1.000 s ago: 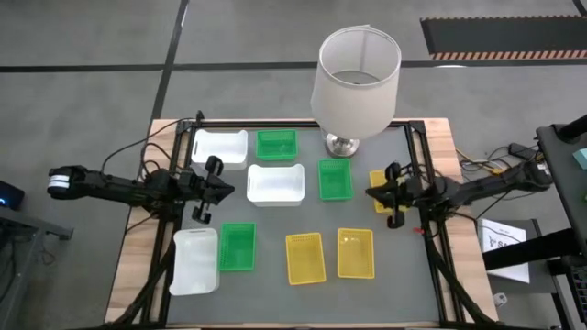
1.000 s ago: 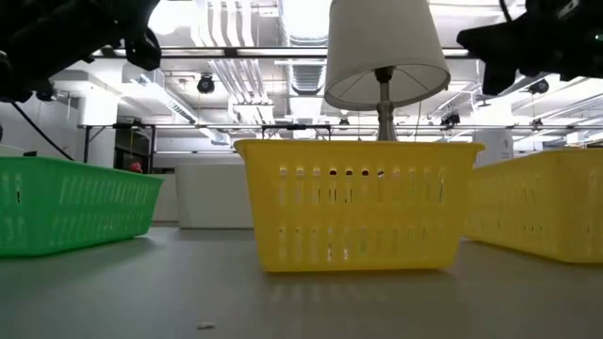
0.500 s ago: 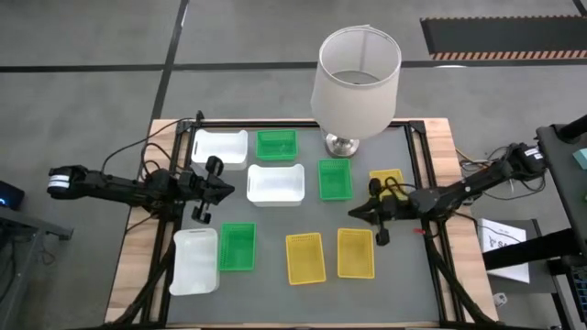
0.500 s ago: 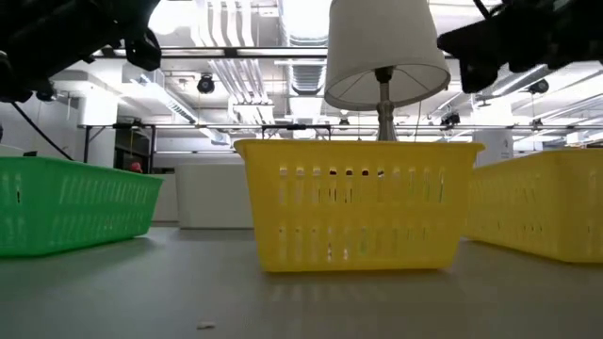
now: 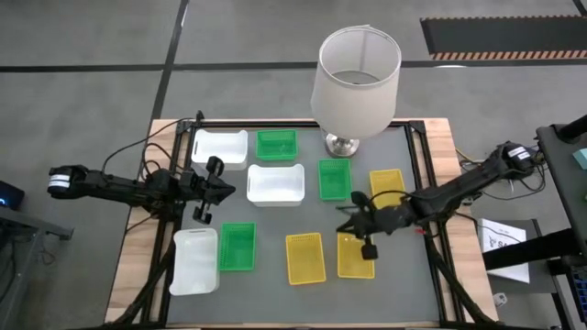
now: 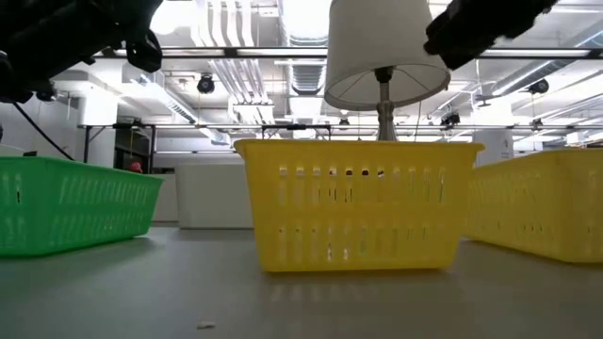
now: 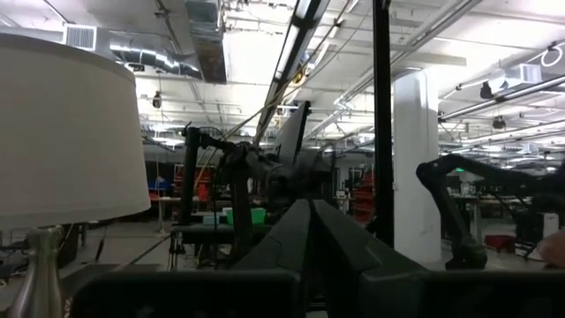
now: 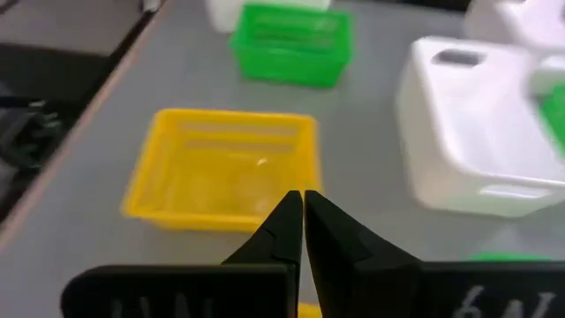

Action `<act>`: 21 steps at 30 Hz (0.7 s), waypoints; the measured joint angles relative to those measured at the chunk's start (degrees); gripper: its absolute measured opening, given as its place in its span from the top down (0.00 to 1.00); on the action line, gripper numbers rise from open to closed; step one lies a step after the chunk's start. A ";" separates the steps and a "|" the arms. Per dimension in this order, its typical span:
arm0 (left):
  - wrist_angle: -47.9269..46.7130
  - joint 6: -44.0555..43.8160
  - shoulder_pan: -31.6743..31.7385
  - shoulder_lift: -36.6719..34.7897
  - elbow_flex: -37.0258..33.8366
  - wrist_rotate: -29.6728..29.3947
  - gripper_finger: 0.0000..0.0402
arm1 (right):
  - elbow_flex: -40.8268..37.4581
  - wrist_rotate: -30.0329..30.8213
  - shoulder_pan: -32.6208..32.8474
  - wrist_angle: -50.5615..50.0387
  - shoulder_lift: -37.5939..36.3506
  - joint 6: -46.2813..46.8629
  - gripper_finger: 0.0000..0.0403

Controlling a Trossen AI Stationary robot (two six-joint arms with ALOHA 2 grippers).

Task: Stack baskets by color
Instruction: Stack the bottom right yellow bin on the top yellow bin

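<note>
High view shows my right gripper [image 5: 359, 231] clenched on nothing, hovering over a yellow basket [image 5: 356, 254] near the table's [image 5: 422, 284] front edge, another yellow basket [image 5: 305, 258] just beside it, the third [image 5: 389, 182] toward the right edge. Thin slotted plastic, rounded corners: light, slightly flexible, probably slick. I'd pinch a short rim wall. My left gripper [image 5: 204, 190] waits clenched by the left edge, near the white baskets [image 5: 276, 183].

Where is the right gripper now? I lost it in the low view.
High view: right gripper hovers right of centre, over the near-right yellow basket, below the middle green basket.
</note>
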 joint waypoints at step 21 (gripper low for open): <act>1.28 0.00 0.00 0.38 0.00 0.01 1.00 | 37.87 -1.31 16.75 -46.97 27.07 29.39 0.97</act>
